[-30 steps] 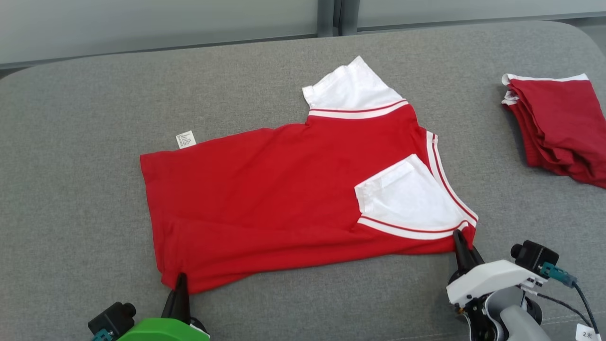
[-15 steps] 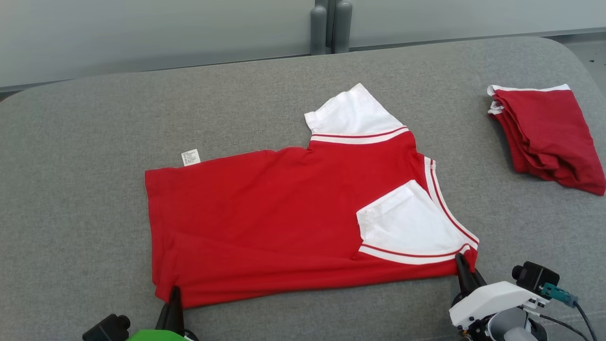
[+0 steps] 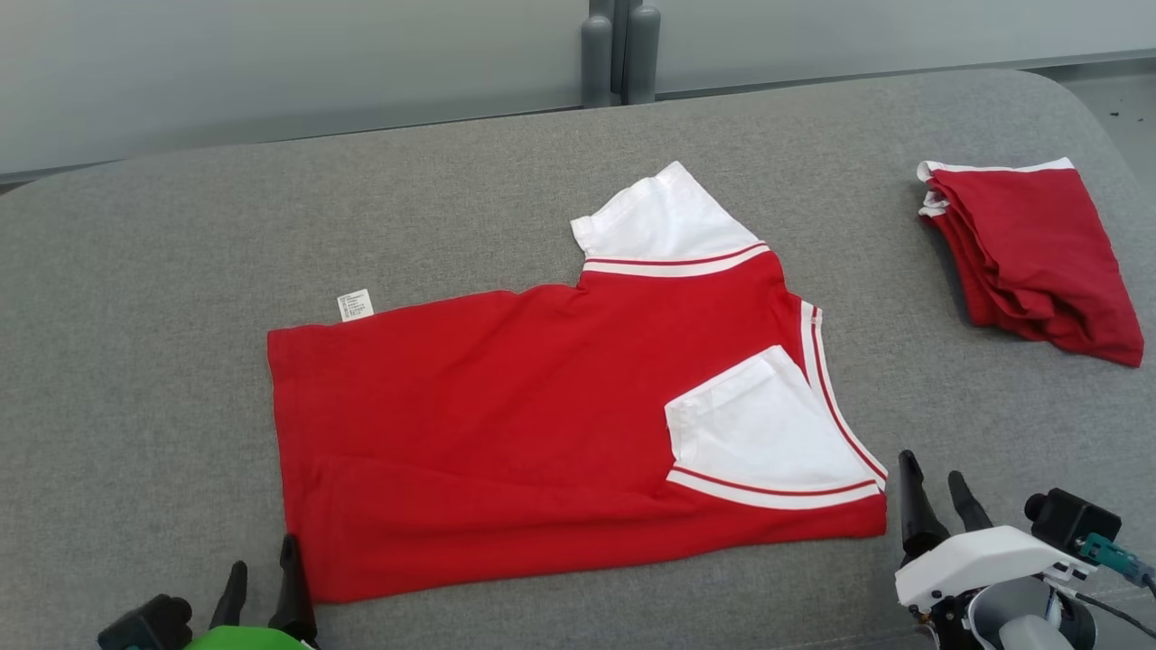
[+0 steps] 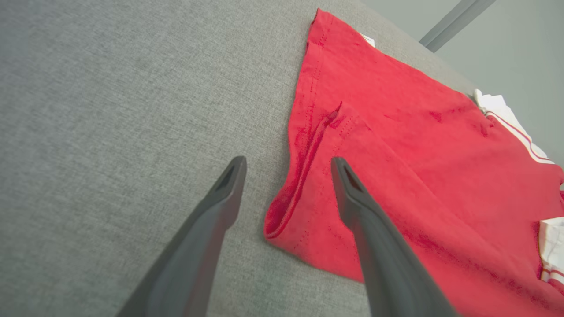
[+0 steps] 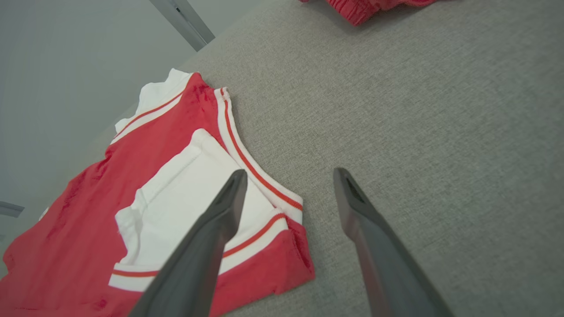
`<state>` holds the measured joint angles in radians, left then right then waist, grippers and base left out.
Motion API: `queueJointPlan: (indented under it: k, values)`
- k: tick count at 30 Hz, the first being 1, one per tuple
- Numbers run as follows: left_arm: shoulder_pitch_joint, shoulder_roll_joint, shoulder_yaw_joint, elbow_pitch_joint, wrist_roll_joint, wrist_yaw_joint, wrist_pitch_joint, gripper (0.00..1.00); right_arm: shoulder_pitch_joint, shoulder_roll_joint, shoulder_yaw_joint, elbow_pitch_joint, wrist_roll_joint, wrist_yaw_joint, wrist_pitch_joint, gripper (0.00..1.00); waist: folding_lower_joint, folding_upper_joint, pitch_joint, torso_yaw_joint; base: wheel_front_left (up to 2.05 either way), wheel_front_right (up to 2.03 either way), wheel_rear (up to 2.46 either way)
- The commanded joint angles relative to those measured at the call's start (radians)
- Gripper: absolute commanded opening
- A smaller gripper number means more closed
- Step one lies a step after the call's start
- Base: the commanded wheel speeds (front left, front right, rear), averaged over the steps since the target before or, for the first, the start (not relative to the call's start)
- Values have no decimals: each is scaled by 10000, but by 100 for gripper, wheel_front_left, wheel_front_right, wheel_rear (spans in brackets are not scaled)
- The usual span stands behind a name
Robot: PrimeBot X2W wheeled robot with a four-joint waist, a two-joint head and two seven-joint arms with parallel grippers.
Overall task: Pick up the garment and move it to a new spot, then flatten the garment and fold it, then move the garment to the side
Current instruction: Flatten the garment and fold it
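Shirt (image 3: 542,424) lay flat on the grey padded surface (image 3: 135,361), roughly at its middle. It was red with white striped trim, and a long crease ran above its near edge. One white sleeve (image 3: 664,221) stuck out on the far side. The other white sleeve (image 3: 768,424) was folded in on top of the red cloth near the right end. A small white label (image 3: 355,305) showed at the shirt's far left edge.

Left gripper (image 3: 263,553): fingers spread wide, holding nothing. It sat at the shirt's near left corner. In the left wrist view one finger stood over bare grey fabric and the other over the red corner; contact with the cloth could not be judged.

Right gripper (image 3: 930,465): fingers spread wide, holding nothing, just beside the shirt's near right corner. In the right wrist view one finger crossed the folded-in sleeve and the other crossed bare surface.

A stack of folded red clothes (image 3: 1030,253) lay well apart at the far right. Two grey posts (image 3: 619,54) stood behind the far edge.
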<state>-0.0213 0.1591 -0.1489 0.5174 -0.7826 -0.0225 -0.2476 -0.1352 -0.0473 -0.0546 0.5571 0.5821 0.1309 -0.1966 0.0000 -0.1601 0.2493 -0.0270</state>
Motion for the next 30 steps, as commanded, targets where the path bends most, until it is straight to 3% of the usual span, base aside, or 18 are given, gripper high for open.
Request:
queueJointPlan:
  k: [1,7,17,30]
  values:
    - [-29,126,10,-85,159,58,-24,100,135,-41,-100,-123,-176,-4,-28,100,0,1,15,-18,0,0,0]
    - [-1016,905,-329,-417,803,210,511,100,92,-62,-320,-1387,-1073,-3,291,100,0,1,113,-84,0,0,0]
    - [-3632,1869,-1056,349,1619,53,2105,100,-320,-411,711,-3142,-1255,-3,999,100,0,1,994,-393,0,0,0]
    - [-5803,2152,-1291,2448,1965,-42,2409,100,-1070,-636,1573,-3585,-997,-3,998,100,0,1,2200,-769,0,0,0]
